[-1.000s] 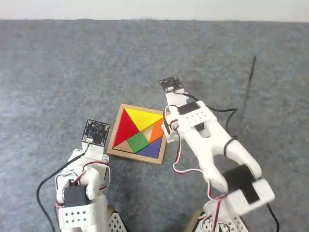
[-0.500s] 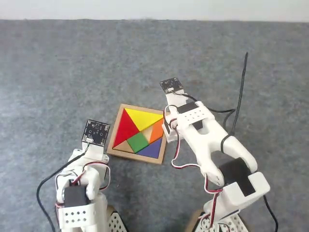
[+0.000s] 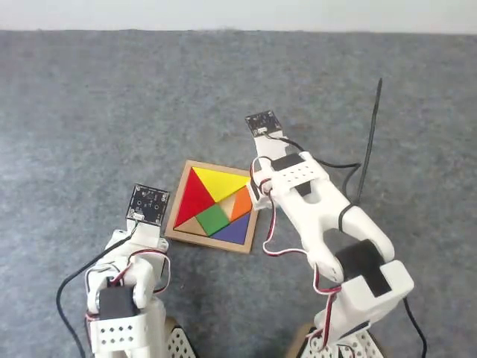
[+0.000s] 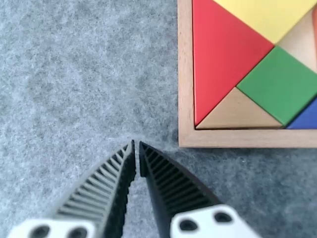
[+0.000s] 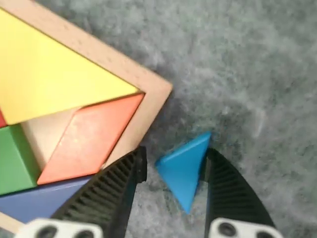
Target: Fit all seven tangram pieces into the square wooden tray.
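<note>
The square wooden tray [image 3: 174, 227] lies between the two arms, with red [image 3: 193, 200], yellow [image 3: 220, 183], green [image 3: 214, 219], orange [image 3: 241, 206] and dark blue [image 3: 235, 230] pieces in it. A pale triangular patch [image 5: 43, 134] shows between yellow, green and orange. A small light-blue triangle [image 5: 184, 166] lies on the carpet just outside the tray's corner [image 5: 157, 88]. My right gripper [image 5: 174, 158] is open with one finger on each side of that triangle. My left gripper [image 4: 136, 147] is shut and empty, close to the tray's other corner [image 4: 184, 140].
Grey carpet [image 3: 104, 104] covers the whole table. A black cable [image 3: 369, 142] rises beside the right arm. A tan triangle [image 4: 237, 113] sits in the tray corner nearest the left gripper.
The right arm has shifted slightly, its wrist edging away along the tray's side, and its black cable has swung over. The left arm and the tray have not moved.
</note>
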Action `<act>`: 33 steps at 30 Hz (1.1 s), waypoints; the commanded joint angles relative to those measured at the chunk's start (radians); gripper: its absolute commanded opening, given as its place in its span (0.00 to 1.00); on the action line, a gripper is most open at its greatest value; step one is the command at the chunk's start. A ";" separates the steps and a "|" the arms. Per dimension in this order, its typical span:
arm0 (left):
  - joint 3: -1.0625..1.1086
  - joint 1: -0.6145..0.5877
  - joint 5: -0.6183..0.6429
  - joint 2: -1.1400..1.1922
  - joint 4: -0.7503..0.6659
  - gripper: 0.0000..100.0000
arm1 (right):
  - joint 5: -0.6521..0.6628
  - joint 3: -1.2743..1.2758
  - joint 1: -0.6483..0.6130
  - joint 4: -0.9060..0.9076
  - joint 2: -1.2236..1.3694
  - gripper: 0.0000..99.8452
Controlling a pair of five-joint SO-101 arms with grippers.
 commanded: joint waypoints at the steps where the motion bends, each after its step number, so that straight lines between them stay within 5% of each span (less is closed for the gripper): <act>1: -0.013 -0.002 -0.006 -0.020 0.003 0.01 | -0.011 -0.041 -0.002 0.019 0.005 0.18; 27: -0.013 -0.002 -0.006 -0.020 0.003 0.01 | -0.008 -0.032 -0.001 0.062 0.012 0.18; 33: -0.013 -0.002 -0.006 -0.020 0.003 0.01 | -0.008 -0.032 -0.001 0.062 0.012 0.08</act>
